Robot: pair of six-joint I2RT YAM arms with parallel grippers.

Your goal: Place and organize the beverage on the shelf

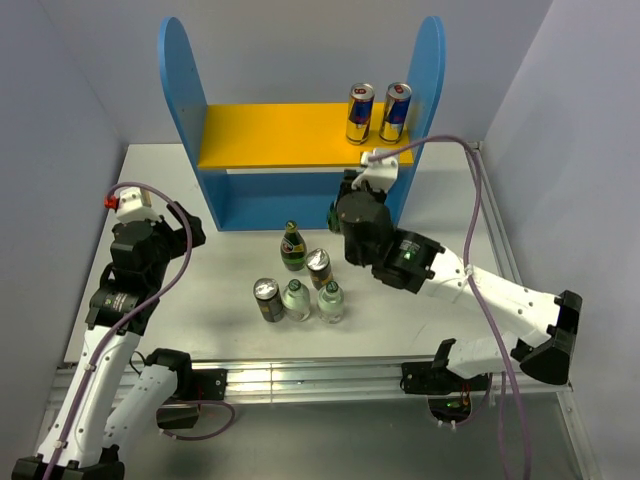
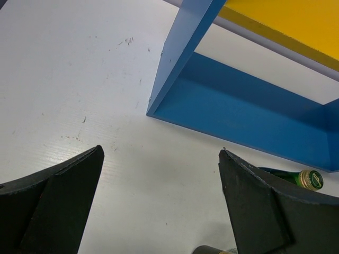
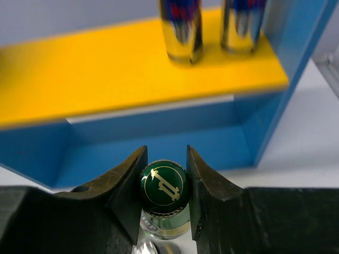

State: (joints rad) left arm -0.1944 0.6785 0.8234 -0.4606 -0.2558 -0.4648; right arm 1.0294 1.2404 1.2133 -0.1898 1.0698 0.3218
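Pinching green bottle (image 3: 164, 185), right fingers (image 3: 127, 197) (left fingers (image 2: 58, 206) wide).

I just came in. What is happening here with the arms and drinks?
The right gripper is shut on the top of a green glass bottle, just in front of the shelf's lower level. The left gripper hangs open over the table. Five more drinks wait on the table; two blue-and-silver cans stand on the yellow board.
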